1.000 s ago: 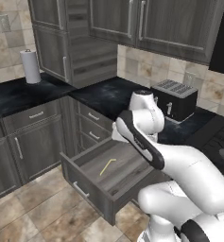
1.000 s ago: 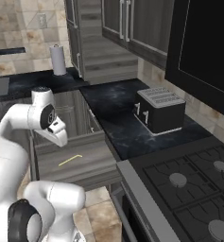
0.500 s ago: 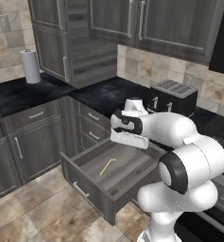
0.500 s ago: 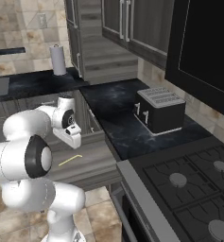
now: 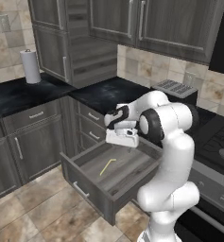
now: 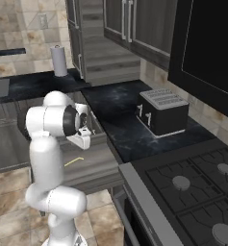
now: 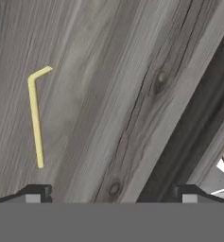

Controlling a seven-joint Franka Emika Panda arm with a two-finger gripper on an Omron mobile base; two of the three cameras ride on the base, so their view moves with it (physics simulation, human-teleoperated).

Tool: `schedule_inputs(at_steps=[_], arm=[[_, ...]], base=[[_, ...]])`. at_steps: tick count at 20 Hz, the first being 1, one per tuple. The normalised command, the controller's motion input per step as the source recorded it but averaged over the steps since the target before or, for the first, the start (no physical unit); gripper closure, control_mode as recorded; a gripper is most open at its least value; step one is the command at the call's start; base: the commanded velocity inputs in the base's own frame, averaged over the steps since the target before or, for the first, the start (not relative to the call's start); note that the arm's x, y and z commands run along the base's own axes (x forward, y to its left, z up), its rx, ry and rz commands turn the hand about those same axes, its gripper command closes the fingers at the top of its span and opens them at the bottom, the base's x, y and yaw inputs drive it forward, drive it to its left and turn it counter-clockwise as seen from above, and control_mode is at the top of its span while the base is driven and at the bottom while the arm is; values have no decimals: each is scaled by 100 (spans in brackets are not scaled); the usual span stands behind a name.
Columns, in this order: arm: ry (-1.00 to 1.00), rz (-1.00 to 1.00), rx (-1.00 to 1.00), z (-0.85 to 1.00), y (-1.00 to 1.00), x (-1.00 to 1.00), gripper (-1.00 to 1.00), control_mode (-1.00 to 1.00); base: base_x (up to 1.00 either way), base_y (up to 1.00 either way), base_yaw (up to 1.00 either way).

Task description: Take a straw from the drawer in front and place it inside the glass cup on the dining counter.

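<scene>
claw [image 7: 111, 191]: jaws wide, empty | above open dark grey woodgrain drawer [image 5: 132, 182] | bent yellow straw [image 7: 35, 118]: flat on drawer floor

Left base view: I'm looking from behind the arm on its L side, fwd and down, mid range. Open drawer [image 5: 108, 172] sits centre-low, worktop [image 5: 19, 97] corner and upper cabinets behind, toaster [image 5: 176, 90] far R.

Right base view: same spot from behind-R, also fwd/down. Toaster [image 6: 162, 111] now centre, stove [image 6: 197, 185] at lower R, paper towel roll [image 6: 59, 60] at top L. Both base views share drawer, worktop corner, toaster, roll [image 5: 30, 66] and the straw [image 5: 107, 166].

Hand view: cam points straight down into the drawer floor [image 7: 108, 94], very close; straw [image 7: 35, 116] at L of it, drawer wall [image 7: 198, 123] running diagonally at R.
</scene>
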Motion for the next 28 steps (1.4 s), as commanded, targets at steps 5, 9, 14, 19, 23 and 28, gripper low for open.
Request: schedule_inputs(at_steps=[5,9,14,19,23,28], arm=[[6,-2,-13,-65,42,80,-100,-100],[1,0,-15,-74,47,66,-100,-100],[0,-2,-6,-62,12,39,-100,-100],[0,-5,0,-35,0,0,-100,-100],[-2,-6,0,-13,0,-29,-100,-100],[-8,-9,0,-3,0,-76,-100,-100]], base=[[0,0,0],[0,0,0],[0,0,0],[0,0,0],[0,0,0],[0,0,0]])
